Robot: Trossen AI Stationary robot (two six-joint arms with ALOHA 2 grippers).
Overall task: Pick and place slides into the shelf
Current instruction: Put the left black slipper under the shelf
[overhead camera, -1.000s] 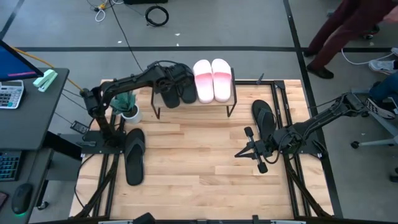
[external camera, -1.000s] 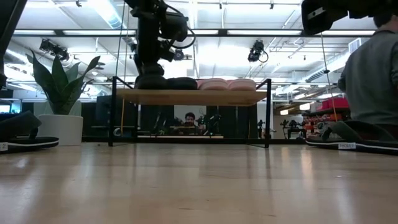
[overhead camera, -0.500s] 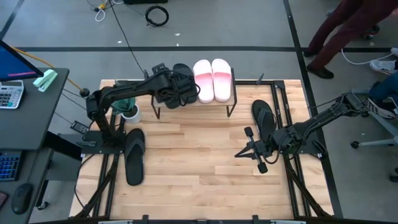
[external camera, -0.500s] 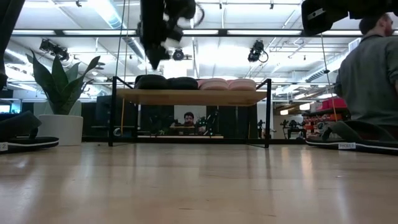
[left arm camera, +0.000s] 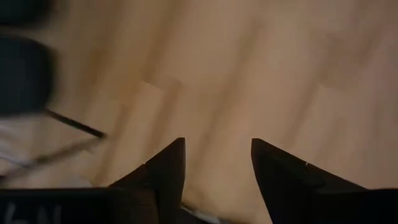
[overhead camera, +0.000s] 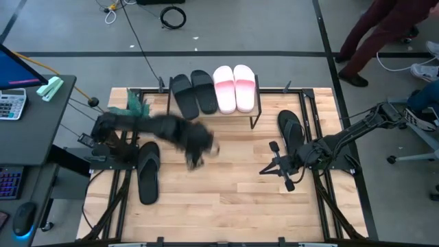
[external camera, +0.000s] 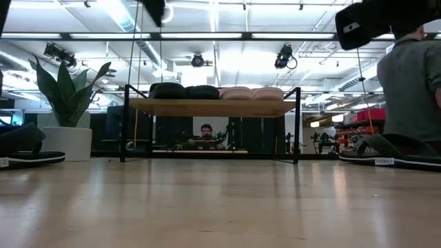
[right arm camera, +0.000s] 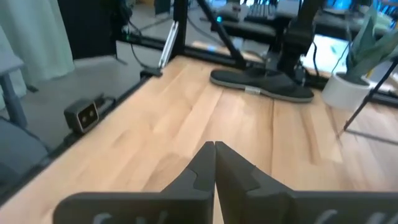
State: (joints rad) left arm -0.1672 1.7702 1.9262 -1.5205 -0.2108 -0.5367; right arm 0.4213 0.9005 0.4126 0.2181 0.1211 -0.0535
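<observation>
Black left gripper [overhead camera: 199, 152] blurs high above the table at centre-left, jaws parted, empty — right gripper [overhead camera: 266, 169] rests clenched. Four slides line the wooden shelf [overhead camera: 255, 106] — two black slides [overhead camera: 193, 94], two pink slides [overhead camera: 234, 88].

Grey floor [overhead camera: 274, 27] crossed by black tape, desk [overhead camera: 31, 130] alongside.

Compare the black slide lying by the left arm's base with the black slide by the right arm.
The black slide by the left arm lies straight, along the table's left edge. The black slide by the right arm sits on the right side and is tilted. Both are black, lie flat on the wooden table, are not on the shelf, and are untouched by any gripper.
</observation>
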